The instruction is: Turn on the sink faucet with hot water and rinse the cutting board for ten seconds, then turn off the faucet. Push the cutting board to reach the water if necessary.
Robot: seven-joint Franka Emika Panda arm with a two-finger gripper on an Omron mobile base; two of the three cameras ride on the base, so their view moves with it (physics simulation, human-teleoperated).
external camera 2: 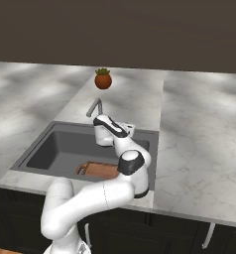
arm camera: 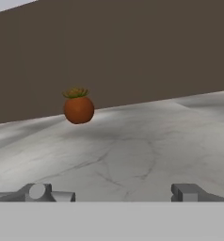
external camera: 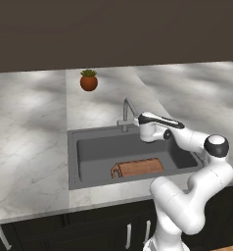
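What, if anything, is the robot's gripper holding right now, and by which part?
Nothing. In the hand view the gripper is open, its fingertips wide apart with bare counter between them. The cutting board lies untouched in the sink.

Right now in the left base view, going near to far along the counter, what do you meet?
Reddish-brown wooden cutting board in the dark grey sink → slim grey metal faucet → round terracotta pot with a green plant.

Glossy white rounded arm segments, dark joint caps, black stripe along forearm, seemingly grey hand (arm camera: 114, 192) fingertips (arm camera: 37, 192)
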